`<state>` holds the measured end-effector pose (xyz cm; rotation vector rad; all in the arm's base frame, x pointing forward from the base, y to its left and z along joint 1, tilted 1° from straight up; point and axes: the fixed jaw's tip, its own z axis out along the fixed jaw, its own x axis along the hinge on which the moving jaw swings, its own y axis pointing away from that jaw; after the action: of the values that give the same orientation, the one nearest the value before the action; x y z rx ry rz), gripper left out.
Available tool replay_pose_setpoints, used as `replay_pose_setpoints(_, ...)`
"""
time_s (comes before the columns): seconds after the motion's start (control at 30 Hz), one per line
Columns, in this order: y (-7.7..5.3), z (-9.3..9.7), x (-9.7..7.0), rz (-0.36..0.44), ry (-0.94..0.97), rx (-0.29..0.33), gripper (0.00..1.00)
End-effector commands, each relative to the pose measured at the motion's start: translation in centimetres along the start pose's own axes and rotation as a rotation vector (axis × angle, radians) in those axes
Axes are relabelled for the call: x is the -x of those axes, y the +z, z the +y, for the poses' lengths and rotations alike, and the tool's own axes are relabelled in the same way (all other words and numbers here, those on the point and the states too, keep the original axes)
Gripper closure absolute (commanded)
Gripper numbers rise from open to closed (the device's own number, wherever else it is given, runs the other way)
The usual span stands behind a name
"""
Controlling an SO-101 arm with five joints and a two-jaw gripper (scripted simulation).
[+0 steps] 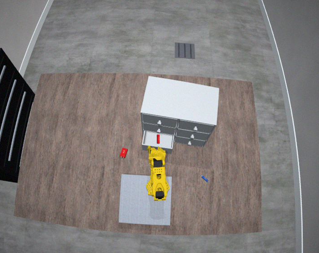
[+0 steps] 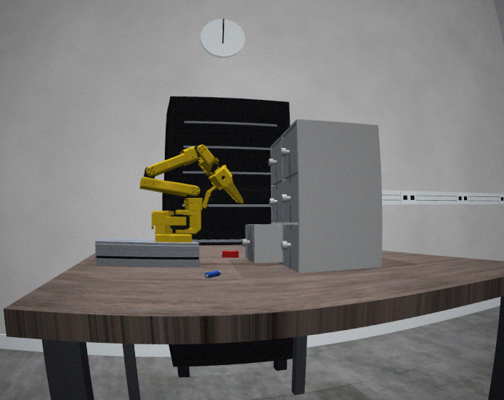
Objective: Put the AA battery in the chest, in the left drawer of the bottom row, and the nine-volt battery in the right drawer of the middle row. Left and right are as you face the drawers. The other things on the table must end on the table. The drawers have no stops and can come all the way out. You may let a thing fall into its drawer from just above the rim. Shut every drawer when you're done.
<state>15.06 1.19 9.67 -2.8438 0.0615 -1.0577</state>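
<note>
Nine-volt battery (image 1: 124, 152) lies on table (image 1: 72, 122), left of open bottom-left drawer (image 1: 144, 139) — light, rigid, slick; we'd pinch its flat sides. Gripper (image 1: 155, 149) hovers over drawer front, fingers nearly closed w/ nothing between. AA battery (image 1: 157, 138) already inside.

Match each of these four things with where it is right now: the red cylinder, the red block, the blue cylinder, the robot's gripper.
Things:
1. red cylinder
2. red block
3. blue cylinder
4. gripper

Places:
A. on the table, close beside the open drawer
B. in the air above the open drawer's front, holding nothing
C. inside the open drawer
D. on the table, farther from the chest

Pairs: 1-C, 2-A, 3-D, 4-B
</note>
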Motion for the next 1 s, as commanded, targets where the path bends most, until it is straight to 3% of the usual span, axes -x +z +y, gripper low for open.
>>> replay_pose_setpoints(0.0, 0.15, -0.11, 0.48, -0.015, 0.01, -0.006, 0.77)
replay_pose_setpoints(0.97, 0.01, -0.44, 1.42, -0.016, 0.58, -0.018, 0.77)
